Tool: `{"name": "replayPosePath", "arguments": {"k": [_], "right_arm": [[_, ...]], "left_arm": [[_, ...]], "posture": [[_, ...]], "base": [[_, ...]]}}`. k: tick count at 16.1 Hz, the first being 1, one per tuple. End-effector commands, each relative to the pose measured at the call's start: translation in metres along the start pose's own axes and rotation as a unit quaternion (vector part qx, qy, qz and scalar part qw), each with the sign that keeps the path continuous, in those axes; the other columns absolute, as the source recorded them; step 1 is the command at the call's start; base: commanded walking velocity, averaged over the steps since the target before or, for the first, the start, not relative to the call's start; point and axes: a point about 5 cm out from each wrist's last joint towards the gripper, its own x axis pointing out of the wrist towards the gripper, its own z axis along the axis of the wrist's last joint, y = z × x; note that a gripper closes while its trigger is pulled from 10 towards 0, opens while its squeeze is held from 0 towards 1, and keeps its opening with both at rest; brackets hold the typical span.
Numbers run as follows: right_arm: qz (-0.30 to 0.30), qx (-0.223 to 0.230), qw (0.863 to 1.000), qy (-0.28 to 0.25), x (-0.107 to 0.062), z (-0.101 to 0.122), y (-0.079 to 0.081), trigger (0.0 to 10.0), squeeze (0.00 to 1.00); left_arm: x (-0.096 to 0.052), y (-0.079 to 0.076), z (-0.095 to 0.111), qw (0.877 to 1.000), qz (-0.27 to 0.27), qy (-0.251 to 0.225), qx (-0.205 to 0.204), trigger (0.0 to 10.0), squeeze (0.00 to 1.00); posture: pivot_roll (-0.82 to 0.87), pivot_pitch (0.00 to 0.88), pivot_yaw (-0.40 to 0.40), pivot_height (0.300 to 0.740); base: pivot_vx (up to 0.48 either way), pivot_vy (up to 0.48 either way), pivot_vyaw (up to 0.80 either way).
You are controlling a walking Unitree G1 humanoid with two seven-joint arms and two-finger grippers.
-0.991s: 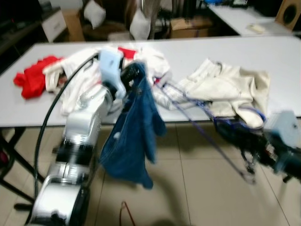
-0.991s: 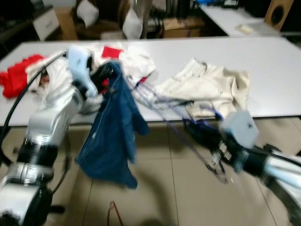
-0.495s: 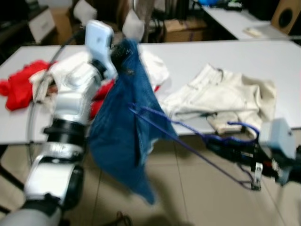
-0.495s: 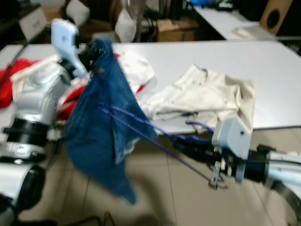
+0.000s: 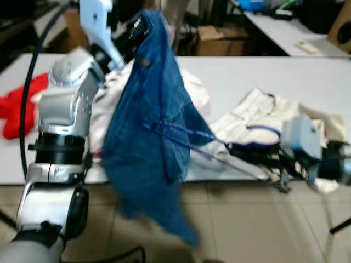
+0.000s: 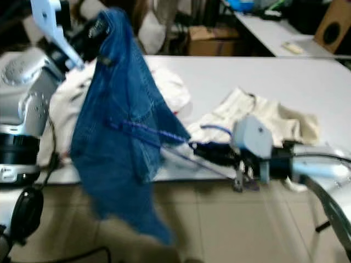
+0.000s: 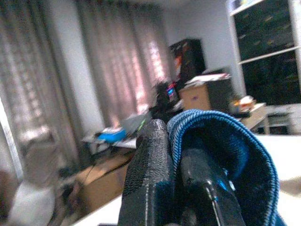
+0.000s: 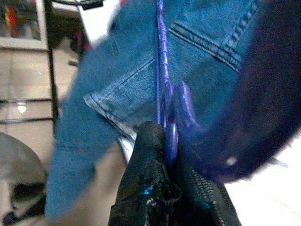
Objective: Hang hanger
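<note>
no readable text, labels, brands, numbers or signs, pictures too blurred

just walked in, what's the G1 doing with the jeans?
The left gripper holds blue jeans up by one edge, above the table. The right gripper is shut on a purple hanger, whose far end lies against the denim. Other clothes lie on the table.
</note>
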Motion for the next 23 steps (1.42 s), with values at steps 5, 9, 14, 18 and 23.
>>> {"name": "replayPosePath", "arguments": {"k": [5,9,14,18,23], "right_arm": [[-0.186,-0.057,0.981,0.025,0.018,0.010,-0.080,10.0,0.00],[-0.447,-0.075,0.881,-0.135,-0.010,0.076,-0.156,10.0,0.00],[-0.367,-0.076,0.918,-0.127,0.024,0.064,-0.157,10.0,0.00],[-0.177,-0.044,0.983,0.008,0.058,-0.032,-0.089,10.0,0.00],[-0.074,-0.075,0.994,0.008,0.011,-0.017,-0.050,10.0,0.00]], "left_arm": [[0.009,-0.024,0.053,0.994,-0.069,-0.089,0.004,10.0,0.00],[0.013,-0.035,0.088,0.976,-0.104,-0.188,-0.008,10.0,0.00],[0.023,-0.040,0.076,0.983,-0.081,-0.165,-0.014,10.0,0.00],[0.030,-0.044,-0.069,0.988,0.031,0.136,0.066,10.0,0.00],[-0.006,-0.025,-0.129,0.945,0.101,0.283,0.131,10.0,0.00]], "posture": [[-0.19,0.000,-0.016,0.740],[-0.18,0.000,-0.015,0.740],[-0.18,0.000,-0.002,0.740],[-0.18,0.000,0.014,0.740],[-0.21,0.000,0.057,0.740]], "base": [[0.075,0.000,0.00],[0.000,0.000,0.00],[0.000,0.000,0.00],[0.000,0.000,0.00],[0.000,0.000,0.00]]}}
